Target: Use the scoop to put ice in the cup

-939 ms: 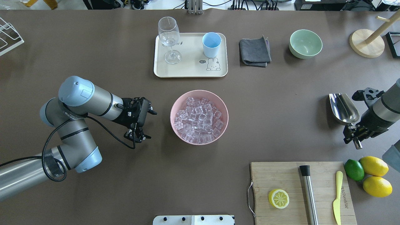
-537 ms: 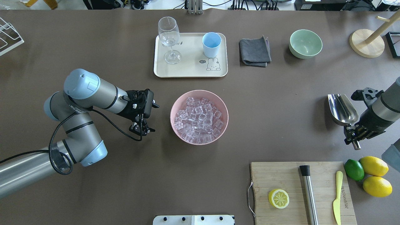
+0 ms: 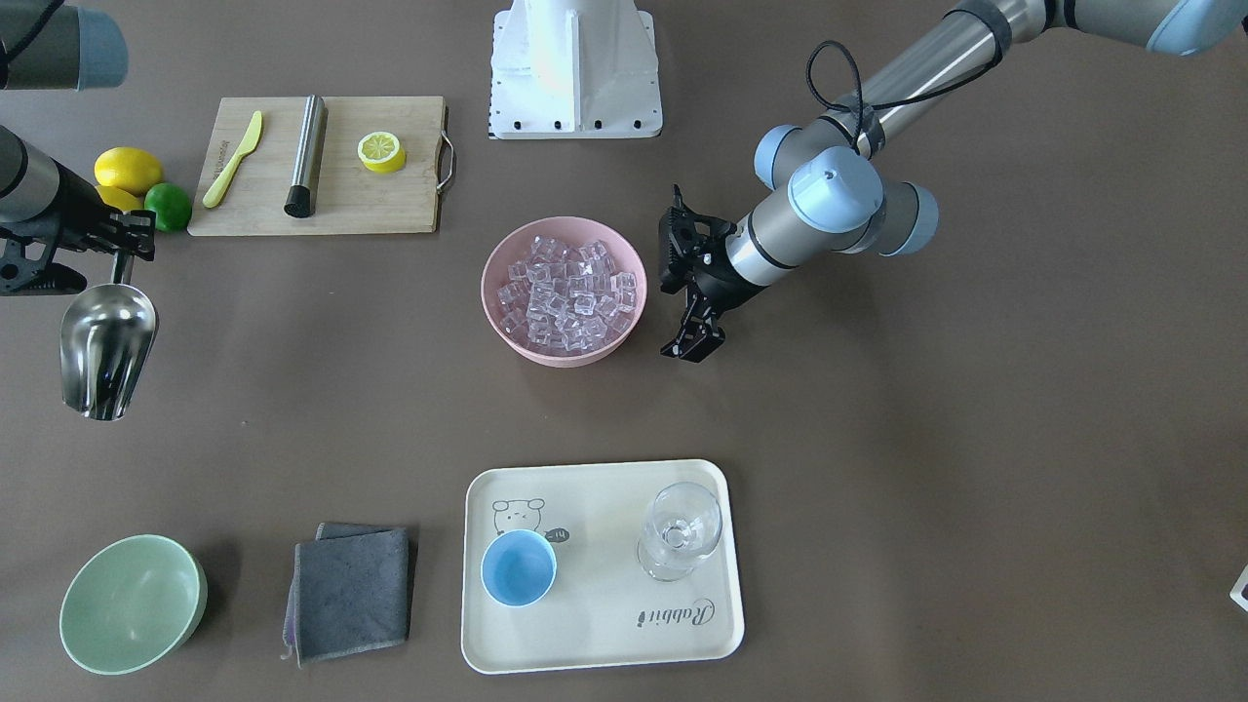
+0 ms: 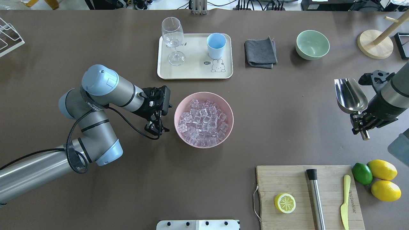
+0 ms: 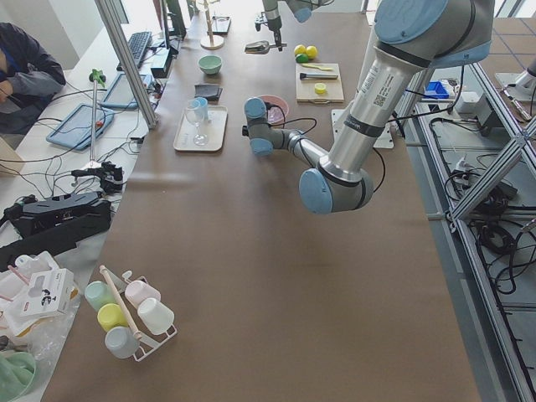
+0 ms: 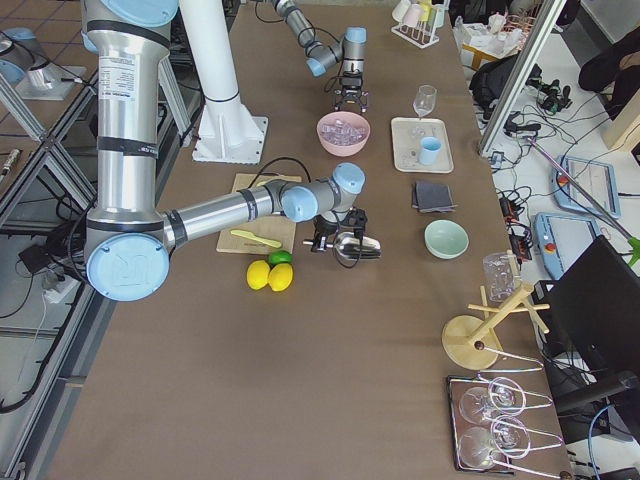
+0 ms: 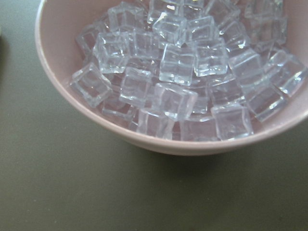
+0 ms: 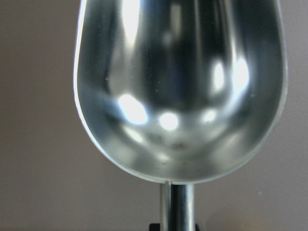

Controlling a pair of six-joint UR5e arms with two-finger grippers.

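The scoop (image 4: 351, 95) is held up over the brown table (image 4: 287, 111), far out on the robot's right. The right pincer (image 4: 361, 124) is clamped round its short handle. Long axis runs away from the robot: the handle end pokes out on the near side, and the mouth points across the table, roughly toward the pale green bowl (image 4: 312, 44). The trough faces up, and the wrist view shows steel and bright glints.

Well apart, mid-table, sits the pink bowl (image 4: 204, 94), heaped with ice (image 4: 203, 121). The left pincer (image 4: 156, 127) hangs just beside the bowl's rim on the robot's left, tips down. It's spread wide open.

Beyond the bowl there's a cream tray (image 4: 195, 64) carrying the cup (image 4: 216, 45), upright, with a wine glass (image 4: 172, 35) standing next to it. A folded grey cloth (image 4: 260, 52) lies between the tray and the green bowl.

Near the robot's right is a wooden cutting board (image 4: 287, 179) with a lemon half (image 4: 284, 203), a steel cylinder with black tip (image 4: 315, 198) and a yellow knife (image 4: 345, 201). A lime (image 4: 362, 173) and two lemons (image 4: 385, 180) lie just off it.

The side views show benches with cables along the table.
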